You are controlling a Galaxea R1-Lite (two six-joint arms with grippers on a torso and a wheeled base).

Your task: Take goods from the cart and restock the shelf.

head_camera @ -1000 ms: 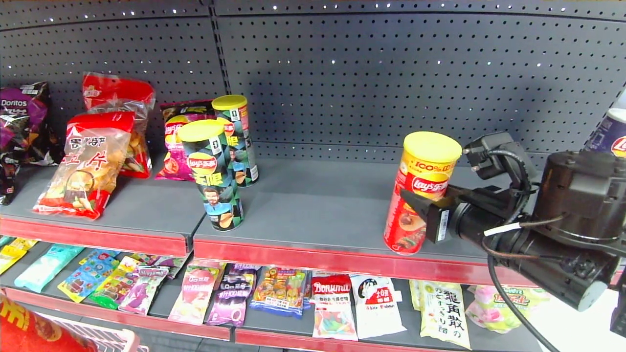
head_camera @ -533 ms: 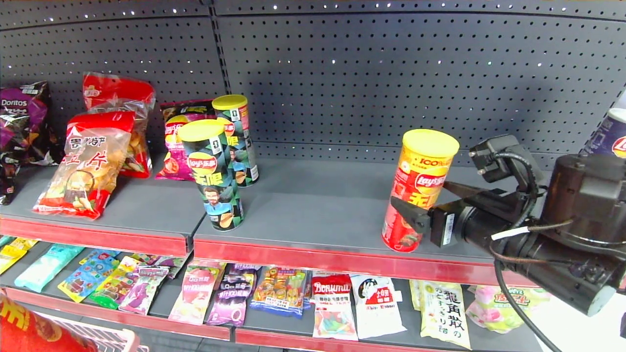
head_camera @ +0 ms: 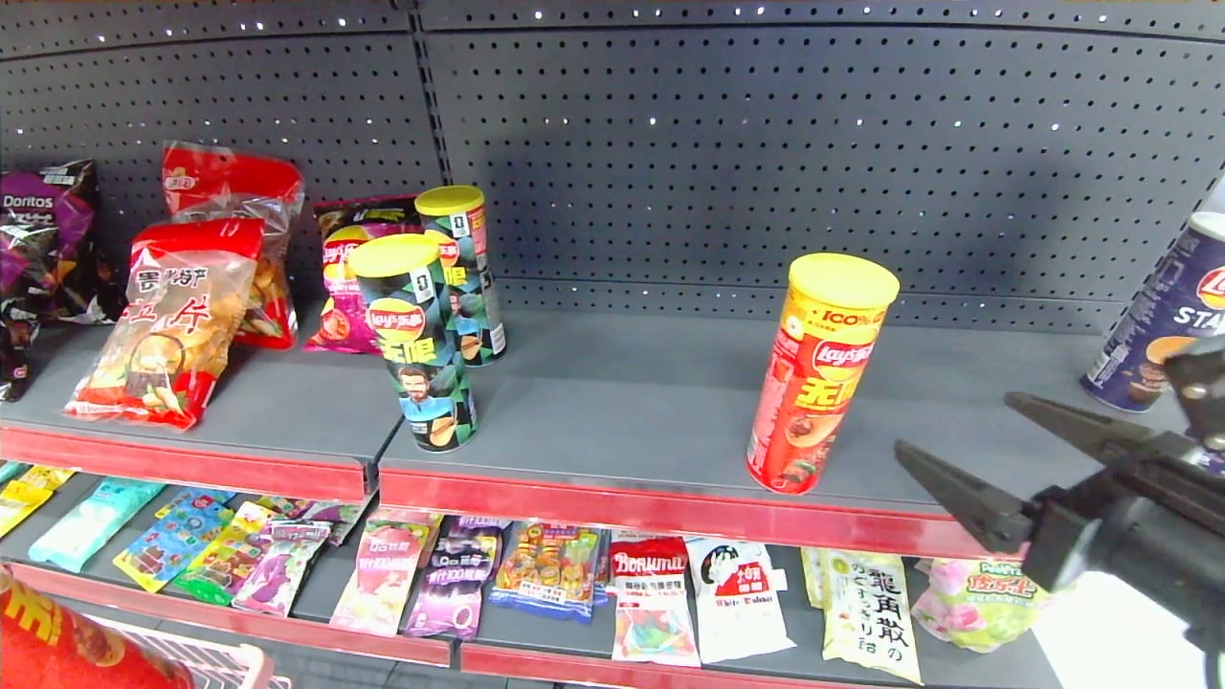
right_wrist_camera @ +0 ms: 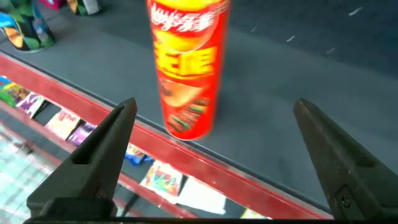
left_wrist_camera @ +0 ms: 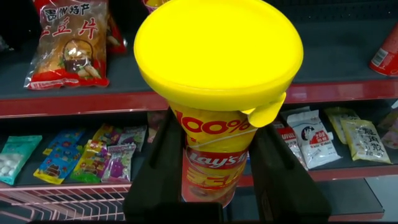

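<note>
A red chip can with a yellow lid [head_camera: 813, 373] stands upright near the front edge of the grey shelf [head_camera: 632, 402]. My right gripper [head_camera: 957, 428] is open, off to the can's right and nearer me, holding nothing. In the right wrist view the same can [right_wrist_camera: 186, 68] stands beyond the open right gripper [right_wrist_camera: 214, 106], apart from both fingers. My left gripper [left_wrist_camera: 214, 171] is shut on another red chip can with a yellow lid [left_wrist_camera: 217, 56], held upright in front of the shelves.
Two dark cans with yellow lids [head_camera: 421, 344] and several snack bags [head_camera: 172, 316] fill the shelf's left part. A blue can [head_camera: 1153, 316] stands at the far right. Packets [head_camera: 651, 593] line the lower shelf. The pink cart rim [head_camera: 234, 662] shows at the bottom left.
My right gripper has let go of the red can and drawn back to the right and toward me, open. The can stays standing on the shelf.
</note>
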